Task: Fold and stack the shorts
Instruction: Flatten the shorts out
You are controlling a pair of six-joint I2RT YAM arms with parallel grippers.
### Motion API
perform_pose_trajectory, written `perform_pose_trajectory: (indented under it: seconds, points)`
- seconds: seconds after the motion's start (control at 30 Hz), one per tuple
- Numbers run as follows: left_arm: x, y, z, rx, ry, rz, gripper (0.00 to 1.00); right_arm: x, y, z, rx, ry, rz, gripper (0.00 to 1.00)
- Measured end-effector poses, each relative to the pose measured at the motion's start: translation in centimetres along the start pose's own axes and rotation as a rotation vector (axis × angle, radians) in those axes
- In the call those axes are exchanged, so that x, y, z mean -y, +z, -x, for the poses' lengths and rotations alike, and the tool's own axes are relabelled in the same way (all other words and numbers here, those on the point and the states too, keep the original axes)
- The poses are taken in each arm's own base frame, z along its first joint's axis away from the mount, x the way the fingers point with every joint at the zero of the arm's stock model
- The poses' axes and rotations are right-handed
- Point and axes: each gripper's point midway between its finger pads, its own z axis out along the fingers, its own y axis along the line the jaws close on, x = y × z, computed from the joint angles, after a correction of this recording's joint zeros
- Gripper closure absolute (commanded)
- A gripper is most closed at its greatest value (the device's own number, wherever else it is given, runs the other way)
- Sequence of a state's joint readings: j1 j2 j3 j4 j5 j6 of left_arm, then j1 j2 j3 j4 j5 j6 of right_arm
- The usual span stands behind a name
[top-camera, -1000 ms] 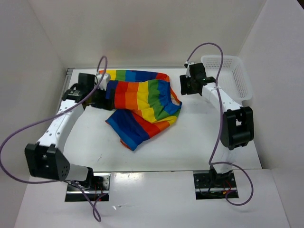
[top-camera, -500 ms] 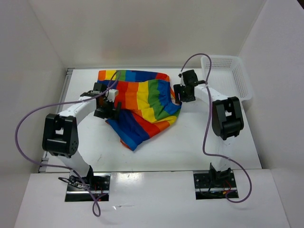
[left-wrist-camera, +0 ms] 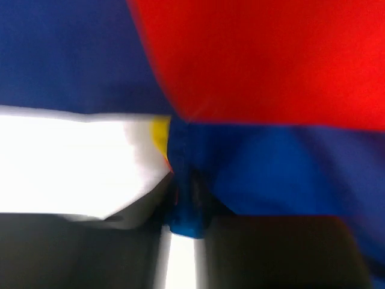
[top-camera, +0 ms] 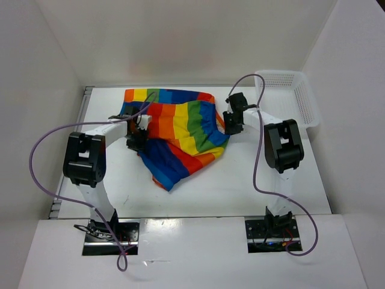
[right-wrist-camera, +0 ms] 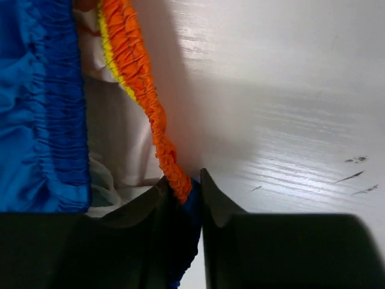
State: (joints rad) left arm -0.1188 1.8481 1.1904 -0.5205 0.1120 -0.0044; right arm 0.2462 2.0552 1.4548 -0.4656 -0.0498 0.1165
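The rainbow shorts (top-camera: 177, 129) lie crumpled on the white table, one leg pointing toward the near edge. My left gripper (top-camera: 135, 139) sits at their left edge, its jaws shut on a blue fold of the shorts (left-wrist-camera: 186, 205), with red and blue cloth filling the left wrist view. At the right edge, my right gripper (top-camera: 231, 123) is shut on the gathered orange and blue waistband (right-wrist-camera: 180, 186) of the shorts. The waistband's white lining (right-wrist-camera: 120, 144) shows beside it.
A white lattice basket (top-camera: 295, 96) stands at the back right corner of the table (top-camera: 240, 180). White walls close in the table on the left, back and right. Purple cables loop over both arms.
Both arms have come down onto the shorts. The left gripper dropped onto the left edge and closed on cloth; the right gripper dropped to the waistband and closed.
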Motion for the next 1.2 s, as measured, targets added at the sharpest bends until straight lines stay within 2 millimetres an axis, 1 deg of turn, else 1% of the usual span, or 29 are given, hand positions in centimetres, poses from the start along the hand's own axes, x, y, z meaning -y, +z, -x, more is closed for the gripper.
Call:
perform_pose_trajectory:
  seconds: [0.03, 0.07, 0.1, 0.17, 0.23, 0.27, 0.33, 0.37, 0.43, 0.47, 0.5, 0.53, 0.57, 0.6, 0.63, 0.67, 0.7, 0.73, 0.77, 0.8, 0.83, 0.87, 0.93, 0.97, 1.0, 1.03, 1.1, 1.17, 1.2]
  points:
    - [0.0, 0.2, 0.3, -0.003, -0.002, -0.008, 0.93, -0.1, 0.1, 0.0, -0.002, -0.003, 0.006, 0.93]
    - [0.2, 0.4, 0.5, 0.0, -0.005, -0.022, 1.0, -0.2, 0.0, 0.0, -0.002, -0.014, 0.015, 0.98]
    - [0.3, 0.5, 0.8, 0.002, -0.007, -0.036, 1.0, -0.3, 0.0, 0.0, -0.004, -0.023, 0.024, 1.0]
    - [0.4, 0.5, 1.1, 0.01, -0.015, -0.063, 1.0, -0.5, -0.6, -0.2, -0.023, -0.054, 0.062, 1.0]
    - [0.0, 0.4, 1.3, 0.012, -0.03, -0.069, 1.0, -1.0, -2.0, -1.0, -0.061, -0.094, 0.136, 1.0]
    - [-0.5, 0.3, 1.5, 0.014, -0.039, -0.061, 1.0, -1.1, -3.0, -1.5, -0.085, -0.11, 0.172, 1.0]
    - [-2.3, -0.3, 2.6, 0.031, -0.072, -0.031, 1.0, -1.3, -5.1, -2.8, -0.13, -0.144, 0.262, 1.0]
    - [-3.5, -0.9, 3.7, 0.05, -0.091, -0.012, 1.0, -1.6, -6.0, -3.8, -0.155, -0.154, 0.305, 0.98]
    - [-6.5, -2.0, 7.1, 0.129, -0.124, 0.042, 1.0, -1.9, -7.0, -6.1, -0.21, -0.155, 0.373, 0.9]
    - [-7.7, -2.6, 8.8, 0.168, -0.133, 0.065, 0.98, -2.3, -7.4, -7.7, -0.252, -0.149, 0.405, 0.88]
    - [-9.0, -3.3, 10.4, 0.208, -0.142, 0.088, 0.95, -2.7, -7.8, -9.0, -0.292, -0.142, 0.433, 0.88]
    - [-10.0, -3.9, 11.7, 0.242, -0.148, 0.107, 0.9, -3.1, -8.0, -9.7, -0.321, -0.136, 0.454, 0.88]
    - [-10.5, -4.6, 13.0, 0.275, -0.15, 0.121, 0.67, -3.4, -8.1, -9.9, -0.33, -0.129, 0.472, 0.84]
    - [-10.8, -4.9, 13.6, 0.29, -0.139, 0.13, 0.55, -3.8, -8.2, -9.7, -0.33, -0.127, 0.486, 0.75]
    - [-10.8, -5.4, 14.4, 0.308, -0.135, 0.143, 0.45, -4.0, -8.3, -9.1, -0.321, -0.124, 0.488, 0.59]
    - [-10.6, -5.7, 14.9, 0.321, -0.127, 0.145, 0.33, -3.8, -8.3, -8.0, -0.299, -0.118, 0.485, 0.44]
    - [-10.3, -5.8, 15.3, 0.33, -0.119, 0.148, 0.18, -3.6, -8.3, -6.8, -0.272, -0.108, 0.478, 0.4]
    - [-10.0, -5.9, 15.6, 0.336, -0.111, 0.146, 0.15, -3.2, -8.3, -5.3, -0.233, -0.104, 0.47, 0.33]
    - [-9.8, -5.9, 15.7, 0.338, -0.104, 0.147, 0.13, -2.8, -8.4, -4.2, -0.204, -0.094, 0.46, 0.27]
    - [-9.6, -5.7, 15.7, 0.334, -0.103, 0.147, 0.08, -2.3, -8.6, -3.1, -0.173, -0.088, 0.451, 0.21]
    - [-9.4, -5.6, 15.4, 0.328, -0.1, 0.145, 0.05, -1.9, -8.7, -2.3, -0.151, -0.08, 0.444, 0.19]
    - [-9.3, -5.5, 15.0, 0.321, -0.1, 0.146, 0.05, -1.4, -8.7, -1.7, -0.13, -0.075, 0.436, 0.19]
    - [-9.3, -6.0, 13.1, 0.295, -0.116, 0.15, 0.05, -0.5, -8.7, -1.3, -0.115, -0.06, 0.419, 0.2]
    - [-9.2, -6.7, 11.8, 0.28, -0.126, 0.153, 0.01, -0.2, -8.8, -1.3, -0.114, -0.05, 0.41, 0.2]
    - [-9.1, -7.6, 10.6, 0.271, -0.132, 0.154, 0.01, 0.1, -9.0, -1.3, -0.11, -0.047, 0.404, 0.23]
    - [-8.6, -9.0, 9.3, 0.267, -0.137, 0.154, 0.01, 0.3, -9.2, -1.5, -0.105, -0.049, 0.4, 0.25]
    - [-7.5, -12.6, 7.2, 0.287, -0.14, 0.155, 0.01, 0.4, -10.5, -1.9, -0.083, -0.069, 0.383, 0.25]
    - [-5.8, -16.2, 6.2, 0.339, -0.121, 0.135, 0.01, 0.2, -11.9, -2.5, -0.049, -0.127, 0.345, 0.25]
    - [-4.7, -17.8, 5.8, 0.367, -0.108, 0.114, 0.01, -0.3, -12.6, -2.9, -0.027, -0.179, 0.325, 0.25]
